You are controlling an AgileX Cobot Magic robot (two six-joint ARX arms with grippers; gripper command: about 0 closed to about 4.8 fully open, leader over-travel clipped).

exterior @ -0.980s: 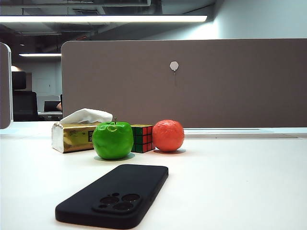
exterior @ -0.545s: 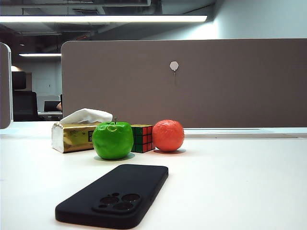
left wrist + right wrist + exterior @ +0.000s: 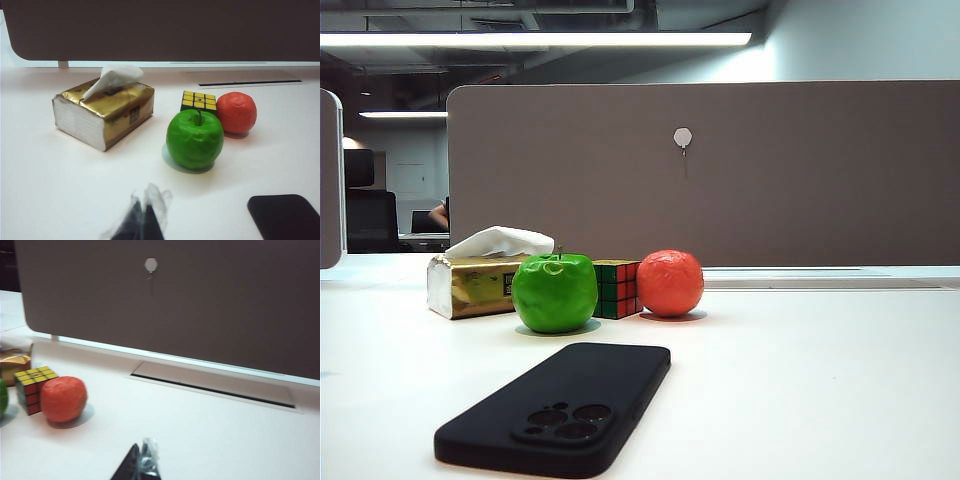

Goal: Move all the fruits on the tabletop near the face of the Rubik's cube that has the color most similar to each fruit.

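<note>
On the white tabletop [image 3: 820, 380] the green apple [image 3: 555, 292] stands just left of the small Rubik's cube [image 3: 618, 288], beside its green face. The orange [image 3: 670, 283] sits right of the cube, next to its red face. The cube's top is yellow. In the left wrist view my left gripper [image 3: 142, 215] is shut and empty, well short of the apple [image 3: 195, 139], cube [image 3: 199, 101] and orange [image 3: 236, 112]. My right gripper [image 3: 142, 460] is shut too, holds nothing, and stays apart from the orange [image 3: 63, 398] and cube [image 3: 32, 387]. Neither gripper appears in the exterior view.
A gold tissue pack [image 3: 475, 285] lies left of the apple, with a white tissue sticking out. A black phone [image 3: 560, 405] lies face down near the front edge. A brown partition [image 3: 720, 170] walls off the back of the desk.
</note>
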